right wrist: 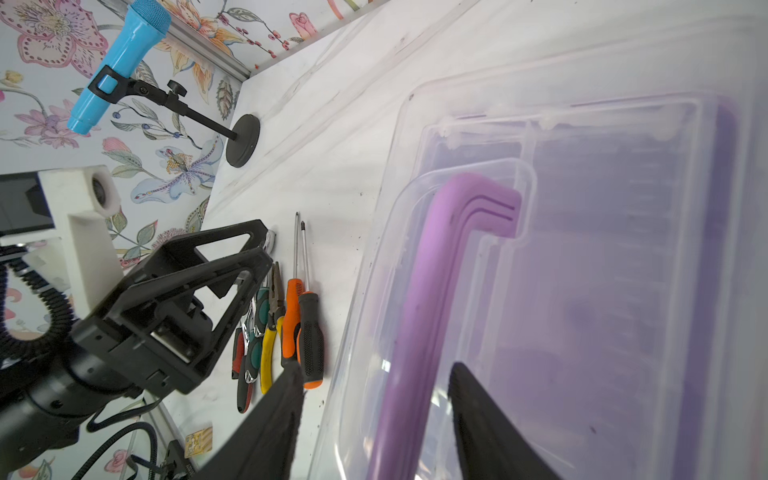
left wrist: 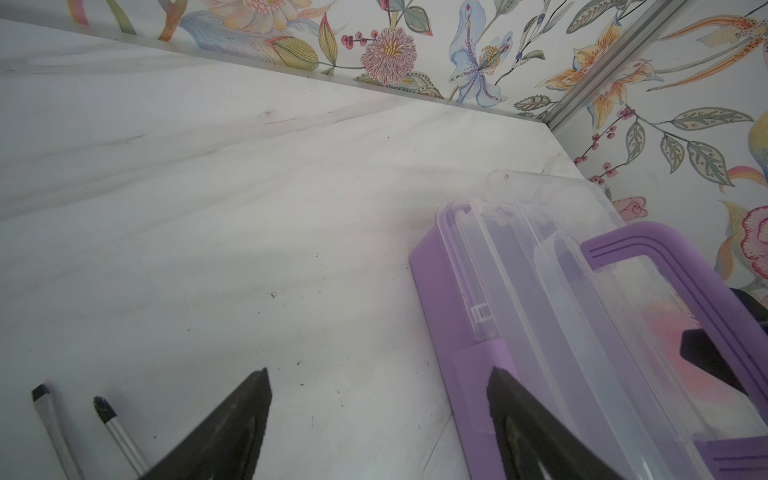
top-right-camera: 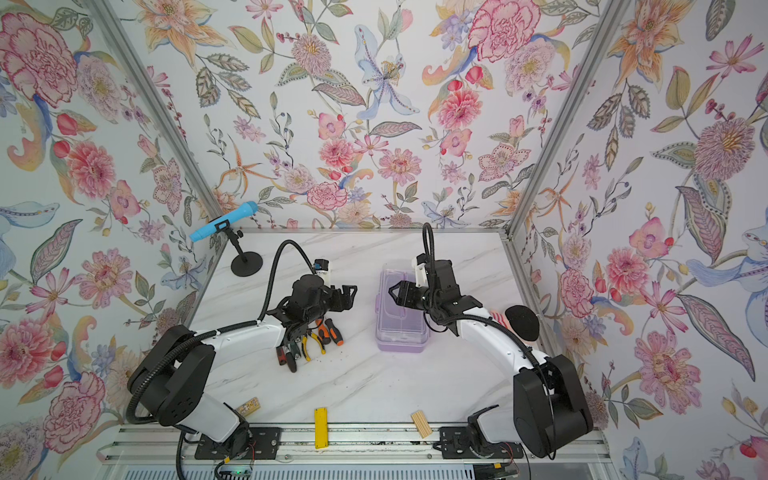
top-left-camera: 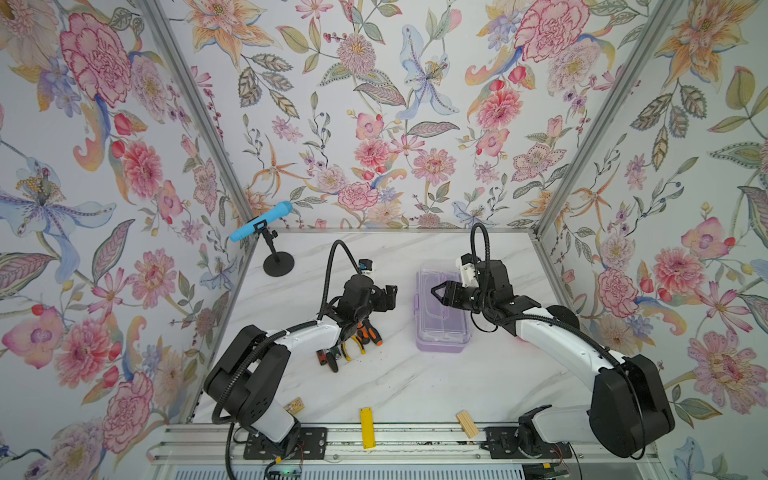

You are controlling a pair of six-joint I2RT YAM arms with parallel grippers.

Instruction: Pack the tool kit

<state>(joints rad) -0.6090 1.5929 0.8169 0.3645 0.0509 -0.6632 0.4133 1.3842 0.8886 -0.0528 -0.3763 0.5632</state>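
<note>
Right wrist: R pincer [right wrist: 376,368] half-open astride handle [right wrist: 457,232]; L pincer [left wrist: 379,374] wide, empty.

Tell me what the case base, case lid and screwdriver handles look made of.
Case base: opaque lilac plastic, fairly matte, with moulded rounded corners.
Case lid: clear, glossy plastic; the base shows through it.
Screwdriver handles: orange hard plastic with a black, probably rubbery grip; the black part is dimpled.

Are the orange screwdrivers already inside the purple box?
No, the screwdrivers lie on the table outside the box, beside the pliers.
</note>
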